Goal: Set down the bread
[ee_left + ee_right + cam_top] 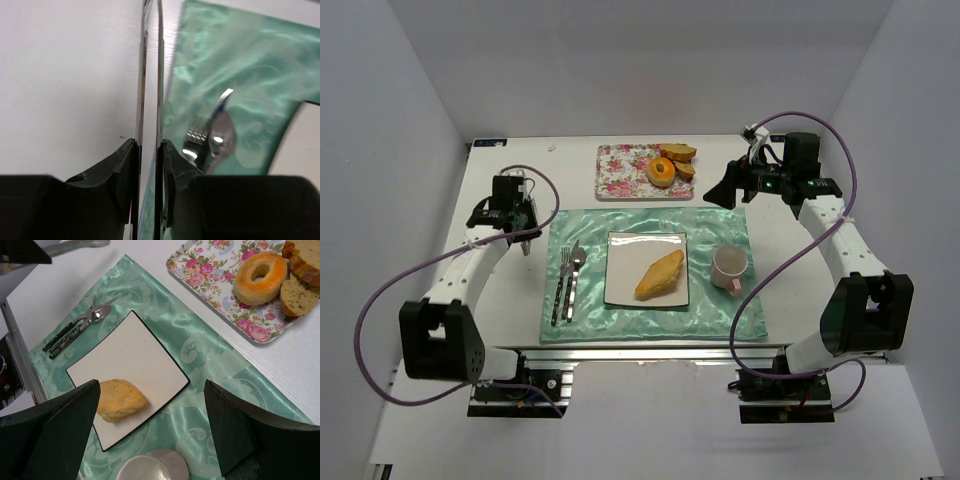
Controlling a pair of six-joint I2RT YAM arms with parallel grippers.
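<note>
Since the golden-yellow oval bread loaf point(660, 275) is set on the white square plate point(630, 255), the task is judged done; right gripper point(150, 387) is spread, empty.

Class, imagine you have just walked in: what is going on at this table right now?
Two robot arms work at a laid table. The bread lies on the white square plate on the teal placemat, and neither arm touches it. The right gripper hangs open over the mat's far right corner, near the floral tray. The left gripper holds metal tongs at the mat's left edge, near the cutlery.
</note>
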